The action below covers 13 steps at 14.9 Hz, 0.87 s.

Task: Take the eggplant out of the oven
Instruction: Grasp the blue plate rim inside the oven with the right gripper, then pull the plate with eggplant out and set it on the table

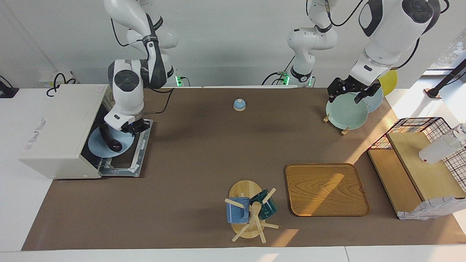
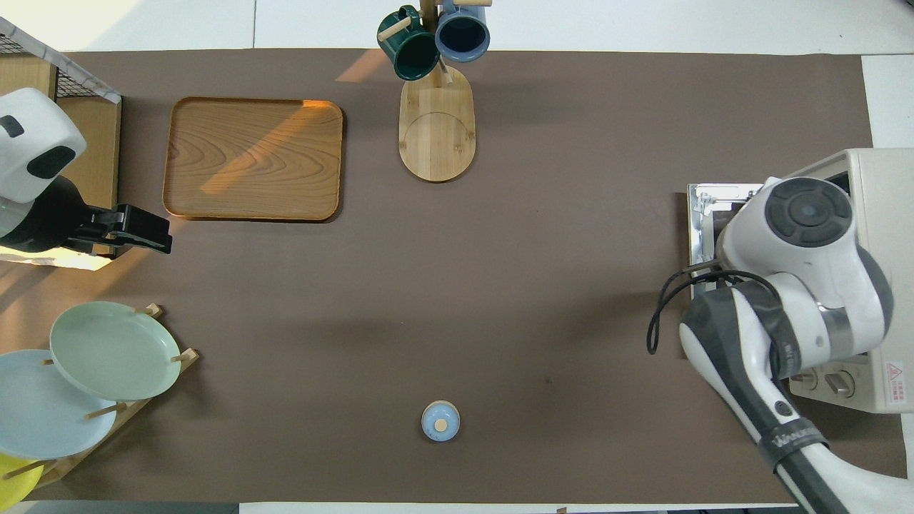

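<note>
The cream-white oven stands at the right arm's end of the table, with its door dropped open flat. A light blue plate sticks halfway out of the oven mouth over the door. The dark, glossy eggplant lies on it. My right gripper is low over the door, shut on the plate's rim beside the eggplant. In the overhead view the right arm hides the plate and eggplant; only the oven and door show. My left gripper waits open beside the plate rack.
A small blue bell sits near the robots. The rack of plates stands at the left arm's end, with a wire-and-wood shelf beside it. A wooden tray and a mug tree lie farther out.
</note>
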Tool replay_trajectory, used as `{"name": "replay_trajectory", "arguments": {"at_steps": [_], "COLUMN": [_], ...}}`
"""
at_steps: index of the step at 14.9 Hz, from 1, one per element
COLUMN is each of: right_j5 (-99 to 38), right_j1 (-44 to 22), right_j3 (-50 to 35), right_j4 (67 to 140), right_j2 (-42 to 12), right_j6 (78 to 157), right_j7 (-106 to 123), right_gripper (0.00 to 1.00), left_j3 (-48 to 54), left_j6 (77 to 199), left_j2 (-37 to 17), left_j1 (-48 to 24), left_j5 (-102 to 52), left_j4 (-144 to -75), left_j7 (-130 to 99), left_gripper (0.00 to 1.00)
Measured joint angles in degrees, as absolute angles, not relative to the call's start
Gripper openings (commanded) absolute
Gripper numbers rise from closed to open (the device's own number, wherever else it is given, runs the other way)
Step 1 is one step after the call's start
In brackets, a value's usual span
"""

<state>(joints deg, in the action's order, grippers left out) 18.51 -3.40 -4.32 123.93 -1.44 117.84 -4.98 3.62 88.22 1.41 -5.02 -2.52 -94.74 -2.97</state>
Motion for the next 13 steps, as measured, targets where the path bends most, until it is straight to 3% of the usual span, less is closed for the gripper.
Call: {"name": "replay_trajectory", "arguments": {"at_steps": [5,9,11,13], "right_j5": [16.12,13.88,11.12,10.11], "right_j1": [-19.58,-31.97,-35.43,-38.07], "right_j3": [-5.1,-5.47,-5.49,-5.5], "right_j4": [114.09,91.78,84.08,81.24], "right_j2": [-5.0,-20.11,-28.08,-32.75], "right_j6": [111.31,100.97,102.65,106.13], "right_j7": [-15.46,-32.8,-39.29,-43.27], "right_gripper": [0.0,0.0,0.0,0.0], "left_j3": [3.84,4.01,4.01,4.01], "left_j6": [90.38,91.8,92.67,93.39], "left_j2": [1.41,1.41,1.4,1.35], "left_j1": [-5.07,-5.09,-5.09,-5.09], "left_j5": [-2.52,-2.52,-2.52,-2.52], "left_j4": [-94.71,-94.72,-94.73,-94.74], "left_j7": [-2.97,-2.97,-2.97,-2.97], "left_gripper": [1.0,1.0,1.0,1.0]}}
